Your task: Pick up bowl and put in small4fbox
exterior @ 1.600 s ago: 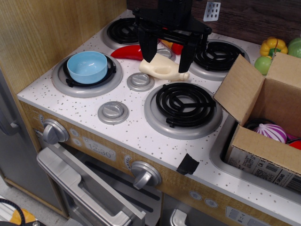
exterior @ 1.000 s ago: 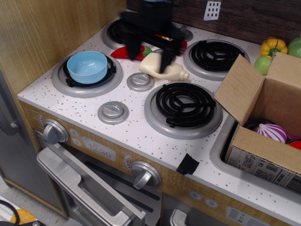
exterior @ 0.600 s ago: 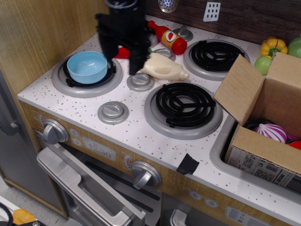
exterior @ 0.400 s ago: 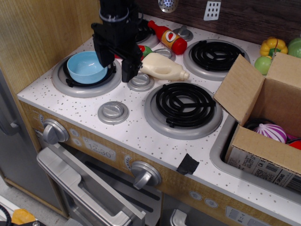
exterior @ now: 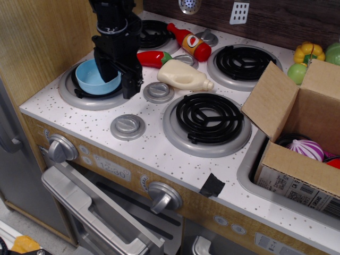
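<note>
The light-blue bowl sits on the front left burner of the toy stove. My black gripper is open and hangs over the bowl's right side. One finger is over the bowl's inside, the other just outside its right rim, and the arm hides that part of the bowl. The brown cardboard box with a barcode label stands at the far right with its flaps open. A purple onion shape lies inside it.
A cream bottle, a red pepper and a ketchup bottle lie behind the middle knobs. Burners fill the stove top. A wooden wall stands on the left. Toy vegetables sit behind the box.
My gripper has moved from above the cream bottle leftward and down to the bowl's right rim. The ketchup bottle and red pepper, partly hidden before, now show fully. The bowl has not moved.
</note>
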